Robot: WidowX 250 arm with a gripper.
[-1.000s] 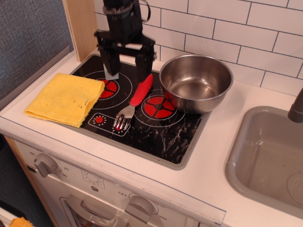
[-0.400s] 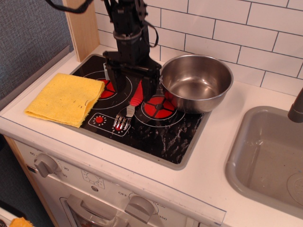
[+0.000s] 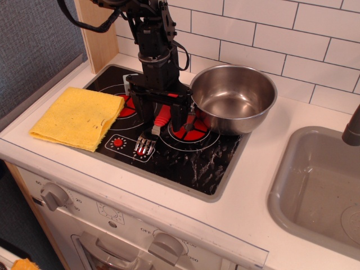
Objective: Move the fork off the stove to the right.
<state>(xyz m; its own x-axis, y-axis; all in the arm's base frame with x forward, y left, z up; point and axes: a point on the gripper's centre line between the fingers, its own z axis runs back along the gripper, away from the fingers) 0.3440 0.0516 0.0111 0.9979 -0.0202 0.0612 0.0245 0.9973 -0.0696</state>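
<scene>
The fork [image 3: 152, 134] lies on the black stove [image 3: 185, 160] between its two red burners, silver tines toward the front, red handle running back under my gripper. My gripper [image 3: 163, 122] is low over the stove with one finger on each side of the red handle. The jaws stand a little wider than the handle and do not visibly press on it. Much of the handle is hidden by the gripper's body.
A steel pot [image 3: 233, 98] sits just right of and behind the right burner, close to my gripper's right finger. A yellow cloth [image 3: 77, 117] lies at the stove's left edge. White counter [image 3: 264, 185] lies right of the stove, then a grey sink [image 3: 320, 191]. Tiled wall behind.
My gripper has come down from above the stove and shifted slightly right, so its fingers now straddle the fork's red handle. The fork, pot and cloth have not moved.
</scene>
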